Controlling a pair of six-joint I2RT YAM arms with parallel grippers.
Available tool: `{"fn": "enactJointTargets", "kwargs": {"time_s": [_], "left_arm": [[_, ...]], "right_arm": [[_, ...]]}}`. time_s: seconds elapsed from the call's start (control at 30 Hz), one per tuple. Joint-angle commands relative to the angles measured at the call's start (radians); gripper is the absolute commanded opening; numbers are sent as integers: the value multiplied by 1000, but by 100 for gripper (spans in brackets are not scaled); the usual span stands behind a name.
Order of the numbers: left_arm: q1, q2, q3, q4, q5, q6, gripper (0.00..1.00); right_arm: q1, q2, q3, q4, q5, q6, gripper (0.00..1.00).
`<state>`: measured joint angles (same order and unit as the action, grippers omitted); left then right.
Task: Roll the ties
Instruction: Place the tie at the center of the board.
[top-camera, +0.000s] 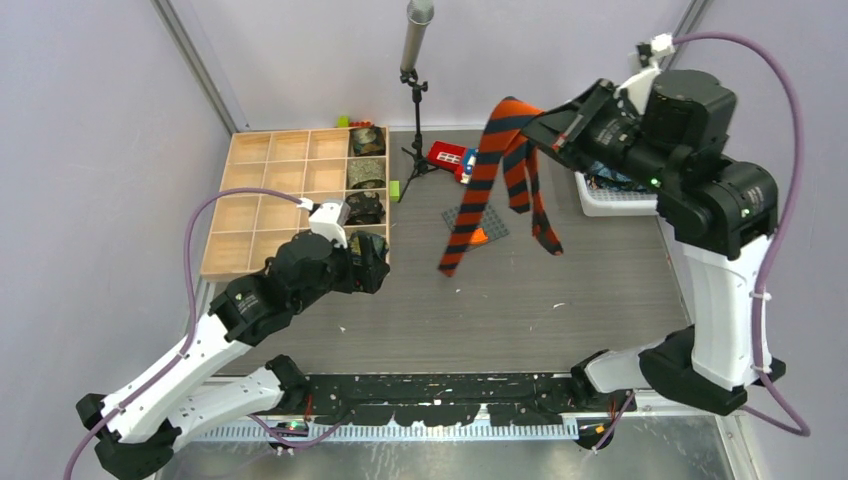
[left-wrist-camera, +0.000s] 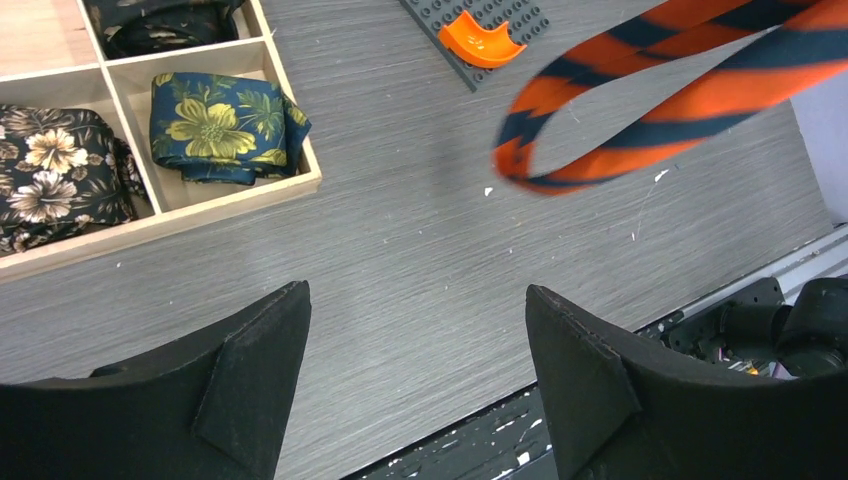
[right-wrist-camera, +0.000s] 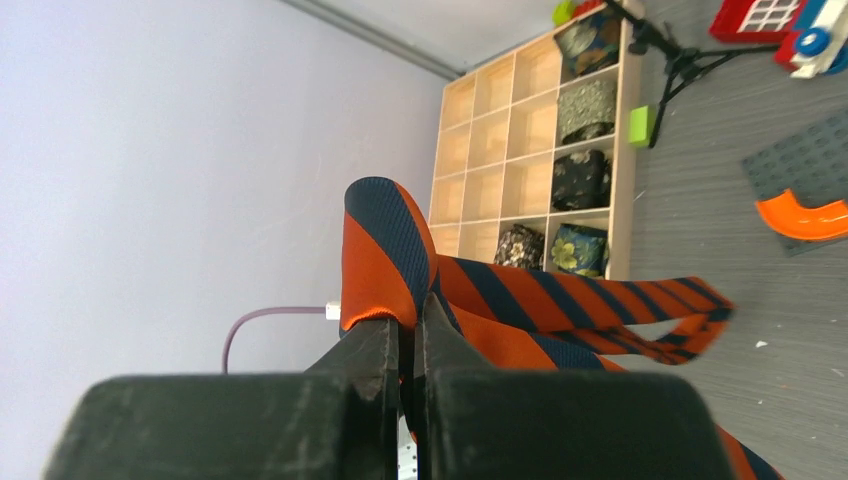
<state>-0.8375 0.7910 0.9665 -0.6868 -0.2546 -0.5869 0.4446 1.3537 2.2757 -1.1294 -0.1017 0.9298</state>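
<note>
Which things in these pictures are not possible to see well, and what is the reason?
- White bin, top view: its contents are covered by the right arm.
- Striped tie, left wrist view: cut off by the top and right edges.
- Right gripper, right wrist view: its fingers hide the pinched part of the tie.

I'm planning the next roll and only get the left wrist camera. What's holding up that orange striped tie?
Observer: The right end effector is shut on the striped tie, pinching it at a fold, held high.
Operator: How many tray compartments are filled? I see three.
Observer: Five rolled ties sit in the wooden tray: four in its right column, one beside the nearest.
Operator: More ties waiting?
Observer: A white bin, partly hidden by the right arm, holds dark patterned fabric; ties or not, unclear.
</note>
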Motion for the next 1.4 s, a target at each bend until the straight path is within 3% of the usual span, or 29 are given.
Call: {"fn": "enactJointTargets", "kwargs": {"time_s": [0.0,0.17,0.33,0.4,0.57,0.73,0.87,1.0,1.37], "left_arm": [[-5,-13,-3,-39,-34,-22,80],[-5,-6,19,-118,-69,-7,80],[-5,38,30,-166,-65,8,80],[-5,65,26,-175,-52,9,80],[-8,158,0,-163,-29,15,79],[-27,266,-21,-135,-91,7,77],[-29,321,-40,-124,-179,-84,74],[-26,339,-112,-11,-165,-154,70],[225,342,-335,388,159,-215,62]], "right_arm": [[94,26,3,-41,191,31,0],[90,-158,-523,20,421,-33,0],[-12,-214,-1004,75,385,-82,0],[-56,-222,-1102,98,389,-111,0],[-125,-212,-1173,105,448,-213,0],[-145,-177,-1180,110,469,-282,0],[-147,-159,-1196,121,489,-313,0],[-147,-159,-1224,153,481,-341,0],[-148,-138,-1311,238,464,-417,0]]}}
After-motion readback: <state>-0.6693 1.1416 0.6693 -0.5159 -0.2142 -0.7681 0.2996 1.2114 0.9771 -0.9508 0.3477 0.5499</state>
